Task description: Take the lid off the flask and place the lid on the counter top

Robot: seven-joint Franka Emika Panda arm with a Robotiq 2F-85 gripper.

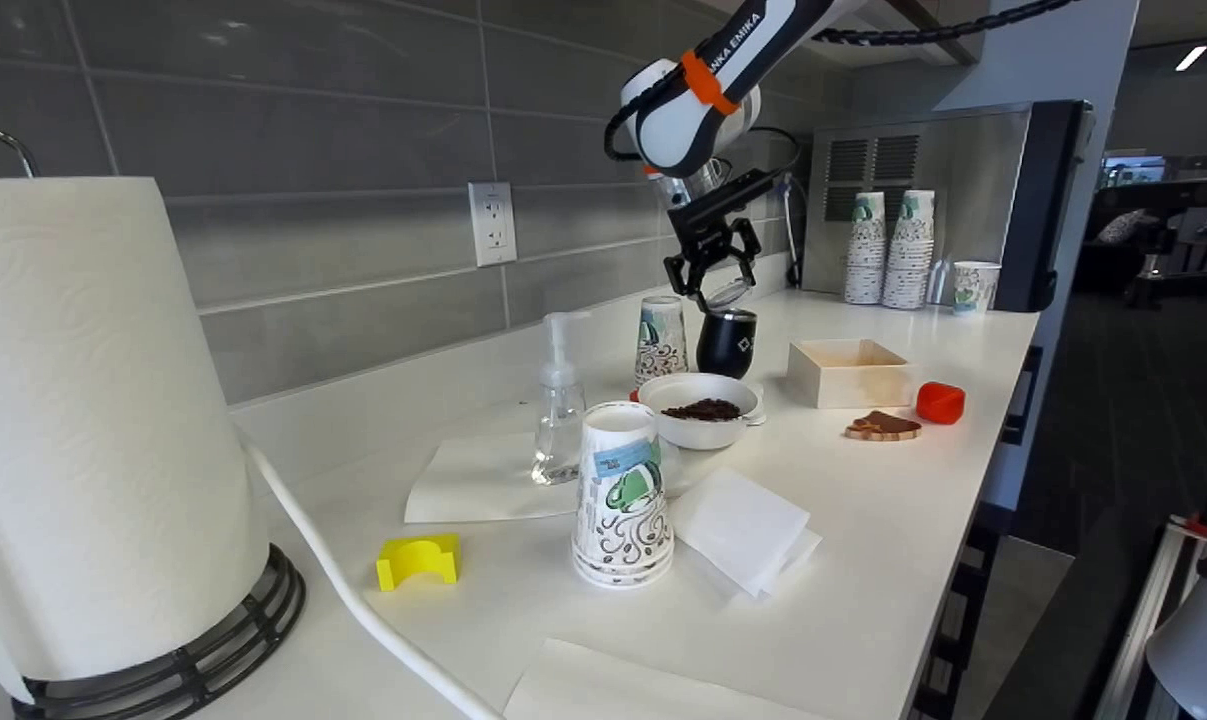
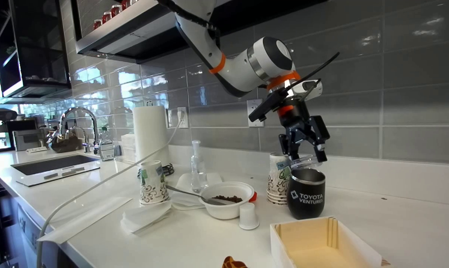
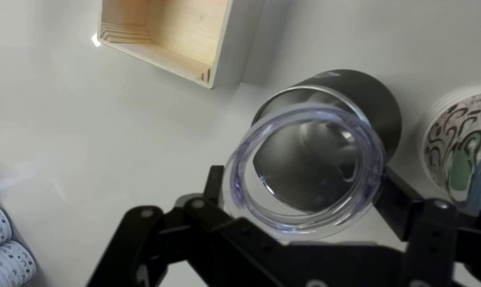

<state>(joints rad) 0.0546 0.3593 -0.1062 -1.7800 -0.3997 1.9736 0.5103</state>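
Hand [image 2: 307,154]: pinching the clear lid [image 2: 307,161] at opposite edges, tilted, just above the black flask [image 2: 306,199]
Lid: slick plastic could pivot or slip under a light squeeze
Flask: moving sideways too low might catch its rim and topple it
Cup stack [image 2: 278,181]: close beside; a swing could knock it
Surface [image 2: 403,216]: lid not yet down
Flask lettering: TOYOTA VENTURES
Arm [image 1: 678,135]: EMIKA legible
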